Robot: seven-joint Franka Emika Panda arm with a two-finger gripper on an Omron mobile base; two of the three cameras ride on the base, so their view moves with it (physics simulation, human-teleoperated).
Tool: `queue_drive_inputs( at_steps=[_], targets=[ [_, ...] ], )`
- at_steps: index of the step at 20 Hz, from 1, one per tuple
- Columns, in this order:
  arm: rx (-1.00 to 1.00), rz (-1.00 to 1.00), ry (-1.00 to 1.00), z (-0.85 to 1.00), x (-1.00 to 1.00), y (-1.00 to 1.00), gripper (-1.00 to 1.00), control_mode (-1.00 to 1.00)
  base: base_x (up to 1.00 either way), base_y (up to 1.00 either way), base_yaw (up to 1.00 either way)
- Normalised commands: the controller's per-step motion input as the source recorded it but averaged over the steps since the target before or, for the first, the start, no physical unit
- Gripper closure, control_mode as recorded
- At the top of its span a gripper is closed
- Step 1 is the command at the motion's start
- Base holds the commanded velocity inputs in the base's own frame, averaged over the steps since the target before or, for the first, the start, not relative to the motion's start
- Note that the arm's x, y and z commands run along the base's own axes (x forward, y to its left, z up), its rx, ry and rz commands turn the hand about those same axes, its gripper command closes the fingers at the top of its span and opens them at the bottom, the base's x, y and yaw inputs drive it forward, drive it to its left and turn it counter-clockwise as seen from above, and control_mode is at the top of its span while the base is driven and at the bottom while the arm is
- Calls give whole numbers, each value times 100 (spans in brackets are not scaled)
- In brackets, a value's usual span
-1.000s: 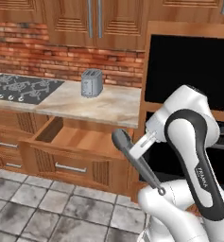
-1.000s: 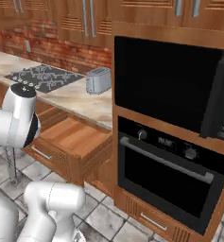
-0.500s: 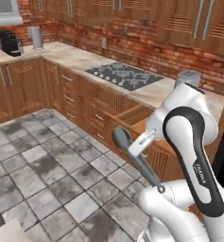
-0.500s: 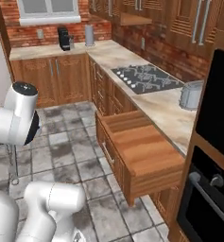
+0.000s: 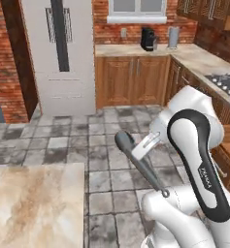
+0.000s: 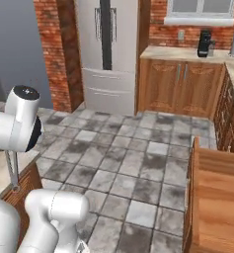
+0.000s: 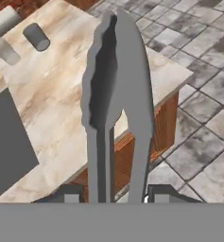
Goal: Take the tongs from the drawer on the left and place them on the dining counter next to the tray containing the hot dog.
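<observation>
The end effector (image 7: 114, 194) is clamped on the tongs (image 7: 116, 94), carrying them in the air beside the dining surface (image 7: 61, 90), with the drawer (image 6: 217, 197) standing pulled out across the tiled floor (image 6: 133, 153).

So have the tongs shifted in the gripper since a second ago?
No. In the left base view the tongs sit at the same slant against the white arm as before; the kitchen behind changed because the base turned. The gripper is shut on them.
</observation>
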Motion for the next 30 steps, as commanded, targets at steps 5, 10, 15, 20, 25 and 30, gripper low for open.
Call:
queue_drive_inputs(
  at_steps=[5, 10, 15, 20, 25, 30],
  targets=[
    [0, 0, 0, 0, 0, 0, 100, 100, 0, 0, 89],
    [0, 0, 0, 0, 0, 0, 100, 100, 0, 0, 85],
    [0, 0, 0, 0, 0, 0, 100, 100, 0, 0, 80],
    [0, 0, 0, 0, 0, 0, 100, 100, 3, -1, 71],
    [0, 0, 0, 0, 0, 0, 100, 100, 41, -29, 41],
    [0, 0, 0, 0, 0, 0, 100, 100, 39, -40, 26]
  ],
)
